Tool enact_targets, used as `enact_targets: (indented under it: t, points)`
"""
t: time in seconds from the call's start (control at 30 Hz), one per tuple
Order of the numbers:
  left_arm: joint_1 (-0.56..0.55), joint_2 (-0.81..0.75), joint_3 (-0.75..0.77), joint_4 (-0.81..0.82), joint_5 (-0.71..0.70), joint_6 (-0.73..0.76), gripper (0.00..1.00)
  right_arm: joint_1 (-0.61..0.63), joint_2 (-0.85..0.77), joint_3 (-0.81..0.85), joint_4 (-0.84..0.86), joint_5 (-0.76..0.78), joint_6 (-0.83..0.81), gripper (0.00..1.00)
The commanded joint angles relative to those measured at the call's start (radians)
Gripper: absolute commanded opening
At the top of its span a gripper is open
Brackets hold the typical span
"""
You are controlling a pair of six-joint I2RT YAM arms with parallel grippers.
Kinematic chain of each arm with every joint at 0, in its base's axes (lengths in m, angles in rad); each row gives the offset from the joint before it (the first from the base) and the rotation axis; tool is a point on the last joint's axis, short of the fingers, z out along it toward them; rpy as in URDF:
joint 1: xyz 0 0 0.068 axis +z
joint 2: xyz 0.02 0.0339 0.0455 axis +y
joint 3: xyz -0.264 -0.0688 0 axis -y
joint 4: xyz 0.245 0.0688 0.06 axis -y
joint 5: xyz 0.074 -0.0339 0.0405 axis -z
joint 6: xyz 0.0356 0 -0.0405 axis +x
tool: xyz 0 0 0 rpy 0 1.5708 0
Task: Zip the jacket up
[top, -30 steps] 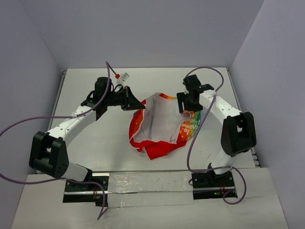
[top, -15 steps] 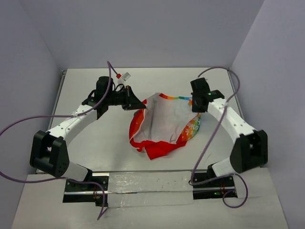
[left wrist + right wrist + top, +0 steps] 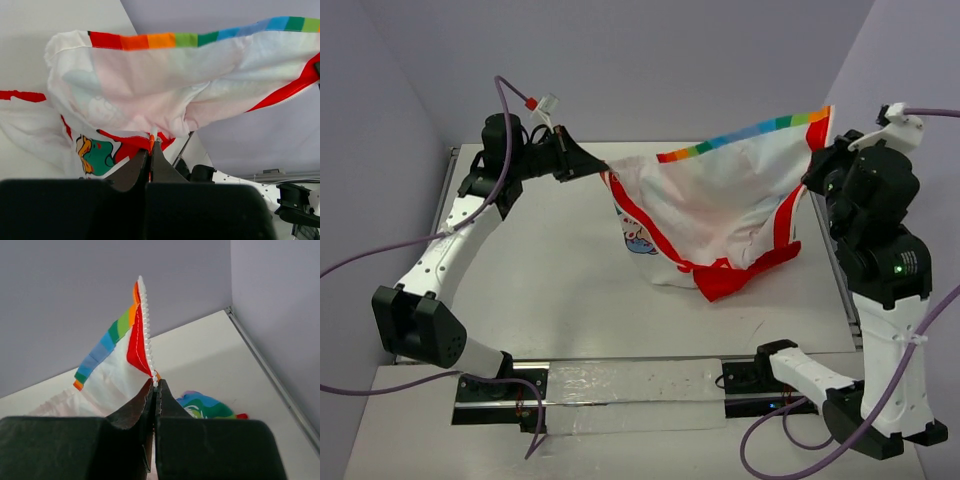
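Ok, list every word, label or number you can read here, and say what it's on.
No text can be read in any view.
Jacket: its cartoon print shows only coloured shapes in the left wrist view, no letters; in the top view it is too small and blurred to read.

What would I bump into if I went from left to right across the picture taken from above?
Left arm → left pincer, pinching one end of the jacket → jacket, stretched out in the air → right pincer, pinching the other end → right arm.
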Motion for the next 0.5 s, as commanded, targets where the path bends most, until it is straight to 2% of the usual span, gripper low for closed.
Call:
enact_targets:
  t: [0.0, 0.13, 0.23, 0.33, 0.4, 0.43, 0.47]
  points:
    - [-0.003, 0.008, -0.025, 0.037, 0.026, -0.020, 0.00, 0.000, 0.033, -0.146, -0.022, -0.095, 0.011, 0.00]
    - [-0.003, 0.013, -0.110, 0.054, 0.027, -0.010, 0.00, 0.050, 0.029, -0.425, 0.136, -0.173, 0.080, 0.00]
    - [-0.003, 0.005, -0.193, 0.053, 0.030, 0.014, 0.00, 0.184, 0.071, -0.604, 0.263, -0.158, 0.149, 0.00]
    - [-0.002, -0.016, -0.283, 0.060, 0.011, 0.027, 0.00, 0.335, 0.153, -0.705, 0.370, -0.195, 0.193, 0.01]
    - [-0.001, -0.034, -0.345, 0.073, 0.001, 0.023, 0.00, 0.410, 0.228, -0.730, 0.412, -0.239, 0.202, 0.16]
    - [-0.001, -0.036, -0.368, 0.077, 0.001, 0.016, 0.00, 0.427, 0.253, -0.730, 0.423, -0.272, 0.189, 0.27]
    - [-0.003, -0.047, -0.393, 0.097, -0.003, 0.013, 0.00, 0.439, 0.284, -0.718, 0.427, -0.337, 0.155, 0.49]
